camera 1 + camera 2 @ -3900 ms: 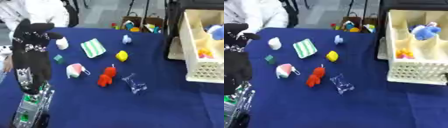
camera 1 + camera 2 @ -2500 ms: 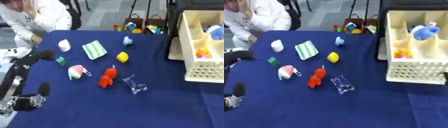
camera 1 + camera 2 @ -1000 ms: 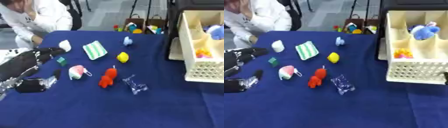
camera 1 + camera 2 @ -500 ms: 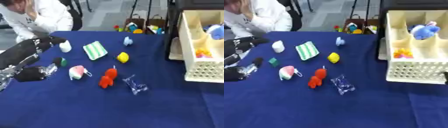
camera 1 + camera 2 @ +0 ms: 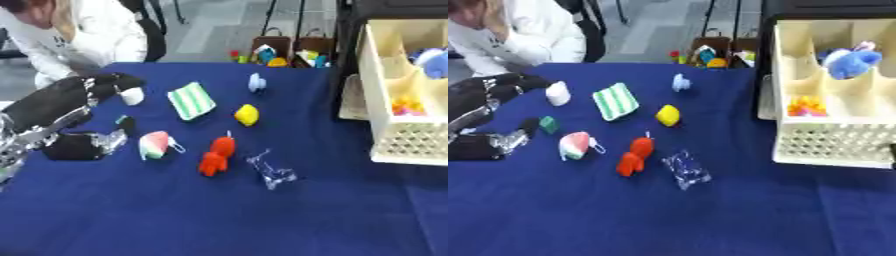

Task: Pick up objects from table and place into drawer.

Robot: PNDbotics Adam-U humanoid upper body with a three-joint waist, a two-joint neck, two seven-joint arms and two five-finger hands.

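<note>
fingers spread wide, the left hand hovers over the desk beside a small green block.

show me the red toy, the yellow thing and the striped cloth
red toy (image 5: 215,155), left eye view, on its body
yellow thing (image 5: 247,114), left eye view, at its centre
striped cloth (image 5: 614,101), right eye view, mid-cloth

Blue-clothed table, scattered across it a white cup, striped cloth, pale blue toy, yellow toy, green block, pink-and-green pouch, red figure, clear packet, cream drawer unit stood at right edge.
</note>
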